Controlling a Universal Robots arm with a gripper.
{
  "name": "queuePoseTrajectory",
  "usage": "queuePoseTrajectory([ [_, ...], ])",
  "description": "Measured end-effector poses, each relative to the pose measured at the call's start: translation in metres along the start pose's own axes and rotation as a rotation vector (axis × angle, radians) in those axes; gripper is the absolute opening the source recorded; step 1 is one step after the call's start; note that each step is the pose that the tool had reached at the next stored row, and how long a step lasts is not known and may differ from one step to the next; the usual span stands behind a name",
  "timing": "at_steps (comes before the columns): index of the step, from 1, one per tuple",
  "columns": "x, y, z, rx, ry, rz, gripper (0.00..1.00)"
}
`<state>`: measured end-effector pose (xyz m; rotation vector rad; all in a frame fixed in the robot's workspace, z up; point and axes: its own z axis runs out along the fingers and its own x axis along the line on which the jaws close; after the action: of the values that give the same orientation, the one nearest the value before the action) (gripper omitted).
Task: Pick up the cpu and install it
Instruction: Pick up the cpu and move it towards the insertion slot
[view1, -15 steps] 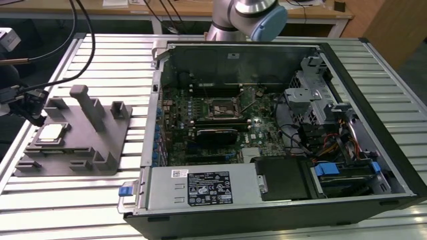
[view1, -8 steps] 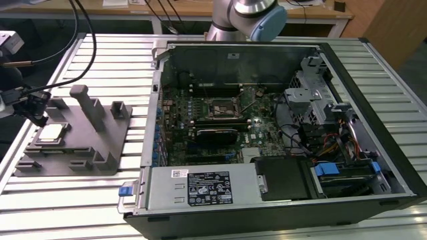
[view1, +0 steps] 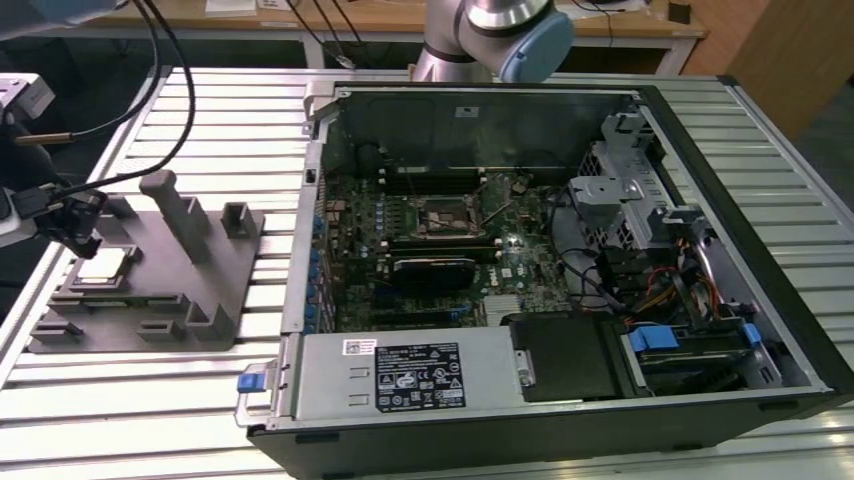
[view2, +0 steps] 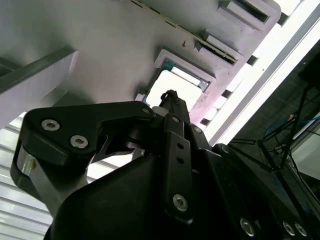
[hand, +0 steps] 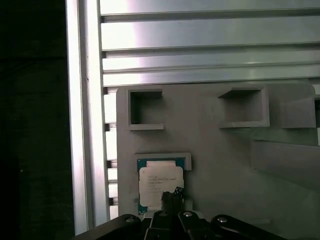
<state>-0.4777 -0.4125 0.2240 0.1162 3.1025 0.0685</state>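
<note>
The arm (view1: 497, 25) behind the computer case (view1: 534, 120) is bare silver tube with a pale blue cap on its joint. To the exterior view's left of the case, the gripper (view1: 74, 235) is mostly matte black: chunky link plates dotted with shiny round screws (view2: 50, 124). A bunch of thin black cables (view1: 167, 90) loops down to it.
</note>
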Motion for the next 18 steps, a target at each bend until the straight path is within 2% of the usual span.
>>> queuePoseTrajectory([
  [7,0.0042,0.0013,0.0103,-0.0003,0.0004,-0.008,0.11],
  [18,0.0085,0.0086,0.0237,-0.0012,0.0015,-0.033,0.11],
])
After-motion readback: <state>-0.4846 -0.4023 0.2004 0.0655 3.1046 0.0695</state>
